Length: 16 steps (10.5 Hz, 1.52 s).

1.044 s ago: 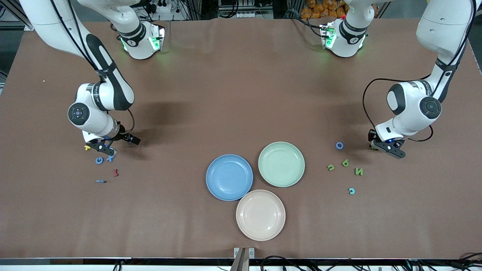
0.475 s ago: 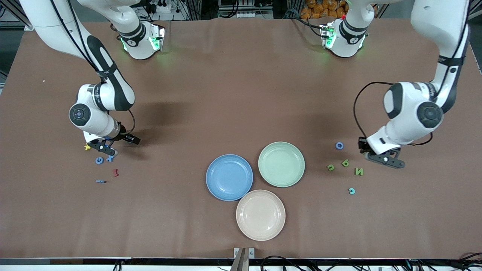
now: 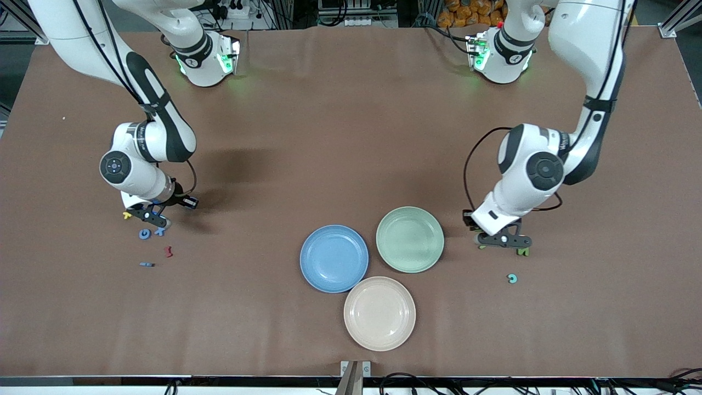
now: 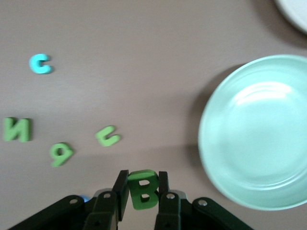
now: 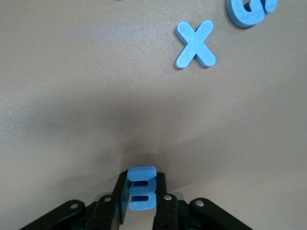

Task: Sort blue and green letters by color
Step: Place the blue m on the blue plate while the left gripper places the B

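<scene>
Gripping a green B (image 4: pixel 143 189), the left end effector (image 3: pixel 502 240) has swung toward the green plate (image 3: pixel 409 239).

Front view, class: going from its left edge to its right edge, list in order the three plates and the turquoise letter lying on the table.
blue plate → beige plate → green plate → turquoise letter

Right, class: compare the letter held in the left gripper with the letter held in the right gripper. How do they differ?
The green B is olive green; the blue E is medium blue. The green B, in the left gripper, is beside the green plate; the blue E, in the right gripper, is over bare table near the blue X. Both are small, chunky and pinched upright.
</scene>
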Available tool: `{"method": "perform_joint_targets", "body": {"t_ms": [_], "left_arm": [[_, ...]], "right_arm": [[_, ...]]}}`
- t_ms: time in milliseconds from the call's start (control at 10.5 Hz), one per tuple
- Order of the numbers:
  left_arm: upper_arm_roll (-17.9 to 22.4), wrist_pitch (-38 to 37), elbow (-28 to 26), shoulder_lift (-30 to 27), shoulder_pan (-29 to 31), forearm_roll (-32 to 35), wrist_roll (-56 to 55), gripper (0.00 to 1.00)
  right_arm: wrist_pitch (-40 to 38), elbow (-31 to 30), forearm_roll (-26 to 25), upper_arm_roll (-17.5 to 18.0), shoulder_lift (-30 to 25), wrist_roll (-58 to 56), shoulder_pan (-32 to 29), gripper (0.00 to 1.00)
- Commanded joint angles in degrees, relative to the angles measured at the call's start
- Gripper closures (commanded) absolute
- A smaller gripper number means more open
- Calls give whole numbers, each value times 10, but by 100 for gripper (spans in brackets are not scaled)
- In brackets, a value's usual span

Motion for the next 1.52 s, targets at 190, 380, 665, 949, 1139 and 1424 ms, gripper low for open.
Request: {"method": "perform_joint_targets", "body": {"t_ms": [190,380,665,949,1139,1424], "left_arm": [[7,-35,145,96,-83,-58,-169,100],[8,-35,167,119,-98,-62,-227,18],[7,-36,158,104,-79,-7,-201,0],[-4,-63,147,90,-13,-3,-84,0],[-16,-83,142,83,35,-3,-4,0],[-27,-83,124,78,97,8,81,0]], "right_arm": [[-24,38,33,16,-1,20,0,100],[-86,84,92,42,-1,60,9,100],[-109,146,127,47,8,180,74,100],[-109,265,132,47,82,355,155,100],[-108,350,133,47,139,444,191,100],[-104,441,133,47,194,536,212,100]]}}
